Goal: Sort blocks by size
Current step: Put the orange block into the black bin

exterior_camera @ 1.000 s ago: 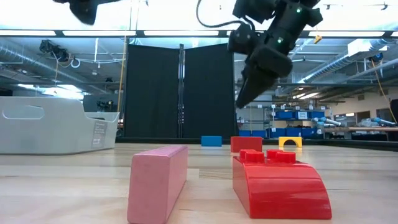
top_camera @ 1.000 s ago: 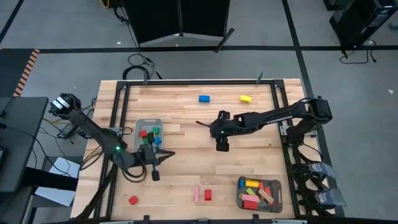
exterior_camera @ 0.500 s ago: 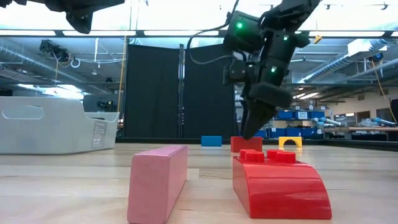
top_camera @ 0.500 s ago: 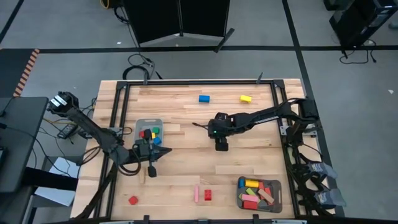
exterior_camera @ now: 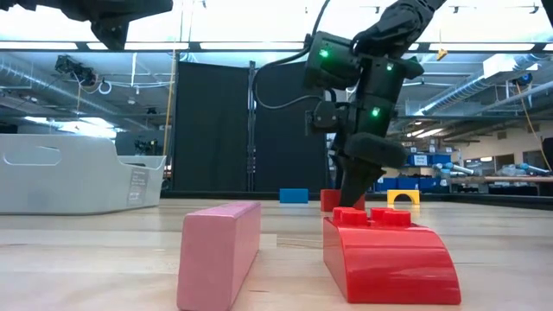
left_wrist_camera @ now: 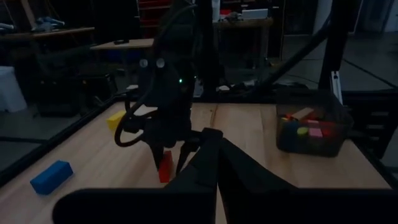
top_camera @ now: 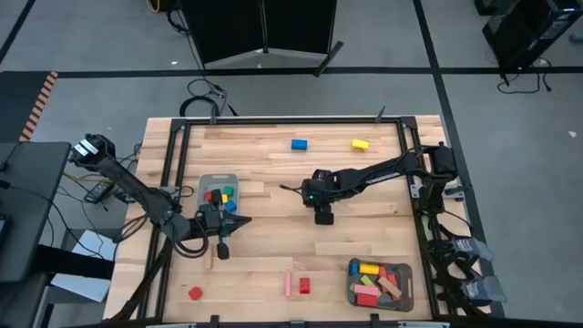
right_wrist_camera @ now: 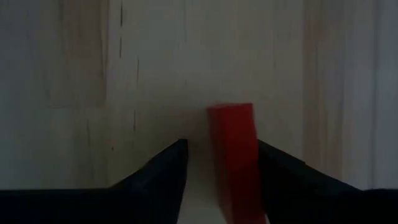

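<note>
A small red block (right_wrist_camera: 231,155) lies on the wood in the middle of the table. My right gripper (top_camera: 324,217) points steeply down over it, open. Its fingers stand on either side of the block, which sits nearer one finger (right_wrist_camera: 273,171) than the other. The left wrist view shows the same block (left_wrist_camera: 165,168) between those fingers. My left gripper (top_camera: 244,222) hovers shut and holds nothing, beside the left grey tray (top_camera: 204,182), which holds red, green, blue and yellow cubes. Loose blocks lie about the table. My right gripper comes at the red block from above, slanting, with the block (right_wrist_camera: 231,155) flat on the table between its open fingers. The block lies close against one finger (right_wrist_camera: 273,171); I cannot tell whether they touch.
A blue block (top_camera: 299,144) and a yellow one (top_camera: 360,144) lie near the far edge. A pink bar (top_camera: 288,284), a red block (top_camera: 304,286) and a small red piece (top_camera: 195,293) lie near the front. The right grey tray (top_camera: 352,273) holds several longer blocks.
My right gripper has come down onto the middle of the table, tipping more steeply, until its fingers stand around the red block. My left gripper has drawn back a little toward the table's left edge.
</note>
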You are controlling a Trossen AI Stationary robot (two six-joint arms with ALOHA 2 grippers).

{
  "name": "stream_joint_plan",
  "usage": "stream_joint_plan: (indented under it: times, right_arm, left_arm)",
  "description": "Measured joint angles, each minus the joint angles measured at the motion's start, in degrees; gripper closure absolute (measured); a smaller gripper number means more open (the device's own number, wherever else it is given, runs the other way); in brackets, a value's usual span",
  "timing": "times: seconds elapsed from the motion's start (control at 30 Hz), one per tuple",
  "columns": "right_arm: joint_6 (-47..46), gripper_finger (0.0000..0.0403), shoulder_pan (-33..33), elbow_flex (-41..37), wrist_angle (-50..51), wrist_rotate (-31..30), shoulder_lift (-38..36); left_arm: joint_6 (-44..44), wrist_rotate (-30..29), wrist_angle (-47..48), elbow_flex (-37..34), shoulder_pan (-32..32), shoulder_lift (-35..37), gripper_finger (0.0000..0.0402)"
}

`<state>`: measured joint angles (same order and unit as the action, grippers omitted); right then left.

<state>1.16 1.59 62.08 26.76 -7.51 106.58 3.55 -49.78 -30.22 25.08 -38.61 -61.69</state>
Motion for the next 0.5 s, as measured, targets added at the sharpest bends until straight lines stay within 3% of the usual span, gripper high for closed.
stream_joint_plan:
  times: [0.33, 0.5]
  right_arm:
    - [-0.37, 0.0327, -0.07, 0.28, -0.28, -0.33, 0.05]
    - [-1.01, 0.0332, -0.13, 0.31, -1.78, -0.31, 0.05]
  left_arm:
    - [0.99, -0.02, 0.20, 0.00, 0.00, -0.02, 0.0390]
    - [1.18, -0.04, 0.35, 0.00, 0.00, -0.02, 0.0390]
